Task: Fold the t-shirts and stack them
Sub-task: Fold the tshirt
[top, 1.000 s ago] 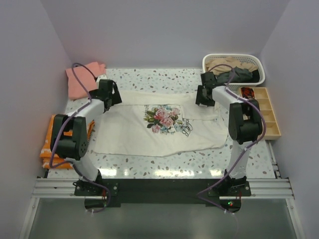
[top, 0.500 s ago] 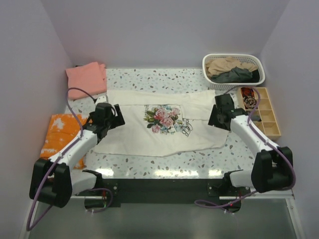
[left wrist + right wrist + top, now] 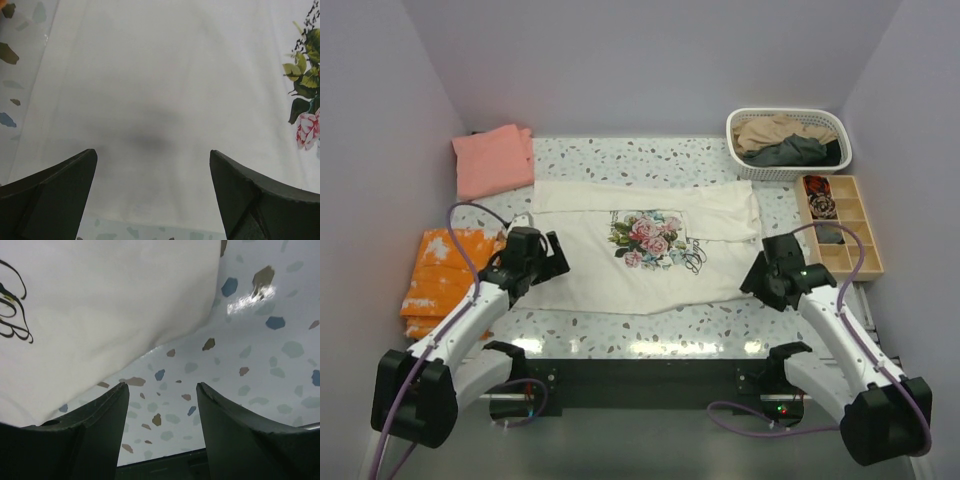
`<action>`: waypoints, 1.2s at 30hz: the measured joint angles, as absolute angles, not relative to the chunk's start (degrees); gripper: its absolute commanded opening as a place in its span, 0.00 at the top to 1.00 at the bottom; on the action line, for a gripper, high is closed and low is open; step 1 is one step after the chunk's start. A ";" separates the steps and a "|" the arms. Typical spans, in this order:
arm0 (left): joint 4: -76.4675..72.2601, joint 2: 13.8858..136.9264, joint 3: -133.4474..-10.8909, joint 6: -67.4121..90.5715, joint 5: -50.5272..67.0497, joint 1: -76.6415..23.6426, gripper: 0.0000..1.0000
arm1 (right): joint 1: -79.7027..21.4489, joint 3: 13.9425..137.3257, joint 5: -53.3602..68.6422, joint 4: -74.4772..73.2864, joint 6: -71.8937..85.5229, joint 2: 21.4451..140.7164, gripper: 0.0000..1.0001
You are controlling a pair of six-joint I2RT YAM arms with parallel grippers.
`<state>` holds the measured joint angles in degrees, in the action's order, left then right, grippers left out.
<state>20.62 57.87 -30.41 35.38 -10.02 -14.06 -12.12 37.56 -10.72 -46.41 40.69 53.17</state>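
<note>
Tan and grey t-shirts (image 3: 782,141) in white basket (image 3: 790,112)

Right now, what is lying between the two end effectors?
The cream rose-print t-shirt, spread flat, fills the gap between the left end effector and the right end effector, as the top view shows.

Bare table (image 3: 650,322) strip along near edge: open passage. Back strip between pink shirt (image 3: 492,160) and basket (image 3: 788,113): open too. Cream shirt (image 3: 620,275) lies flat at centre, nothing tall on it. Left side tight: orange cloth stack (image 3: 440,272) near wall. Right side tight: wooden tray (image 3: 861,258) near wall, basket behind it. Right gripper (image 3: 162,390) over bare table, just beside shirt edge.
</note>
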 measured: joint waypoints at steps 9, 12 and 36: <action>21.93 59.77 -27.44 37.71 -9.08 -16.69 0.00 | -16.62 31.99 -6.87 -45.36 47.99 52.25 0.39; 21.91 60.42 -26.85 38.35 -9.04 -16.69 0.00 | -17.76 30.13 -6.94 -43.53 49.41 54.43 0.39; 16.53 67.40 -27.88 37.26 -11.68 -16.71 0.00 | -19.03 29.65 -13.61 -26.11 46.78 67.31 0.99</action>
